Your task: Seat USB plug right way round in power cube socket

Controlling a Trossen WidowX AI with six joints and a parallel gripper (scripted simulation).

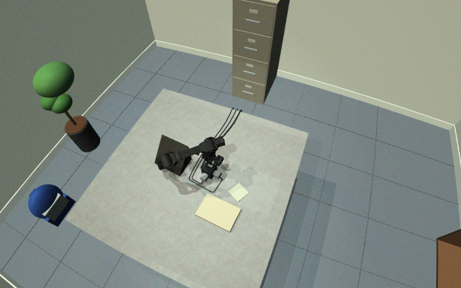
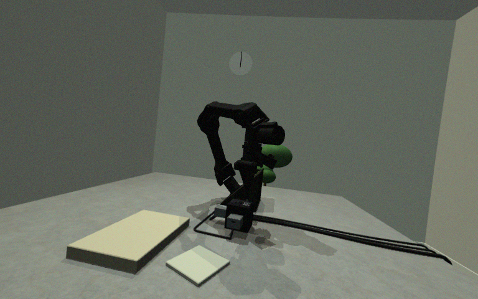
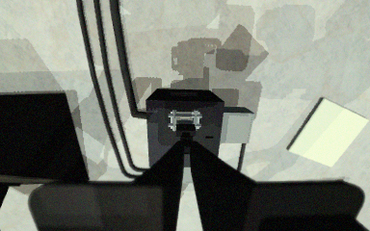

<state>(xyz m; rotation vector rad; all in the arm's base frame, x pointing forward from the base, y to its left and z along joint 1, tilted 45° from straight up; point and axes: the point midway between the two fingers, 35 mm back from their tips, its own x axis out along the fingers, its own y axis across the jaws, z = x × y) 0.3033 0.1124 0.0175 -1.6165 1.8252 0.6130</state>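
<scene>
So the gripper (image 3: 185, 137) is clamped down tight on something thin right over the top socket (image 3: 184, 120) of the power cube (image 3: 185, 130), and going by where the tips meet that's the USB plug (image 3: 185, 135) (you can barely see it, the fingers cover almost all of it). I can't tell from here how deep it sits or which way round it is.

What worries me: if the plug isn't lined up with the socket, pushing or twisting could wedge it worse, or drag the whole cube sideways since it's just sitting on the table (image 2: 352, 268). The cube also has a grey plug (image 3: 236, 127) on its side and cables (image 3: 103, 96) looping close around it, so a skid would pull those along too. Letting go at an angle could pop the plug back out.

Room-wise it's decent. The small white pad (image 2: 197, 264) and the big cream slab (image 2: 130, 236) lie well apart from the cube, toward the front. The table edge shows off to the right in the exterior view, far from the work. Straight up looks like the safest exit, away from the cables
</scene>
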